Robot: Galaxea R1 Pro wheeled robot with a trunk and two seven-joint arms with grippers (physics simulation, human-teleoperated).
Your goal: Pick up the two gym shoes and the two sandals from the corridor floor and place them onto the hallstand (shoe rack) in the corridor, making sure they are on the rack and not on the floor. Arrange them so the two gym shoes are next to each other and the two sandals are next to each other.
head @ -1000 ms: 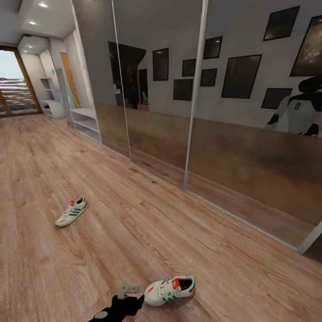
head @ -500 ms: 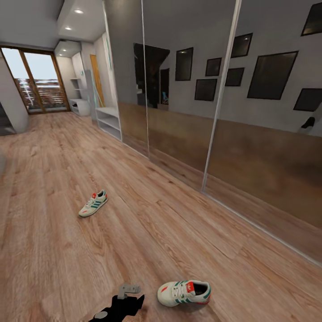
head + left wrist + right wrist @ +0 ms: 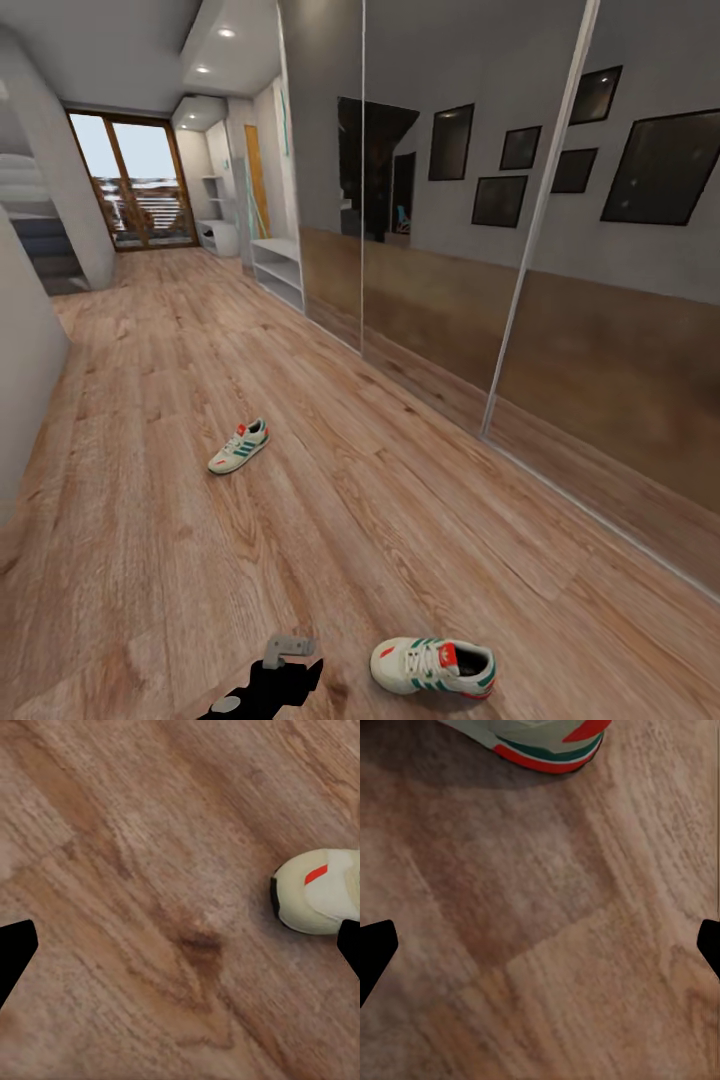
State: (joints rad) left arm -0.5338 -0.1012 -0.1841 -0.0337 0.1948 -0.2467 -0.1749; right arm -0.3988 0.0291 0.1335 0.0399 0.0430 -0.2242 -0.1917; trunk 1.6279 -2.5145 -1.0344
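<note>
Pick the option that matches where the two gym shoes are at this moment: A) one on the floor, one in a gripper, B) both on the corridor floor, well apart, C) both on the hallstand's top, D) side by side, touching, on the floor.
B: one gym shoe lies farther down the corridor floor, and the other gym shoe lies near the robot, neither on the hallstand.

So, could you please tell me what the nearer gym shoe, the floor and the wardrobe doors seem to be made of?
Nearer gym shoe: matte cream upper, probably leather or synthetic, with green stripes, laces and a red-trimmed sole that looks rubbery. Corridor floor: light-brown wood-look planks with visible grain and seams, low sheen. Wardrobe doors: glossy glass or mirror panels in pale frames, reflecting picture frames.
</note>
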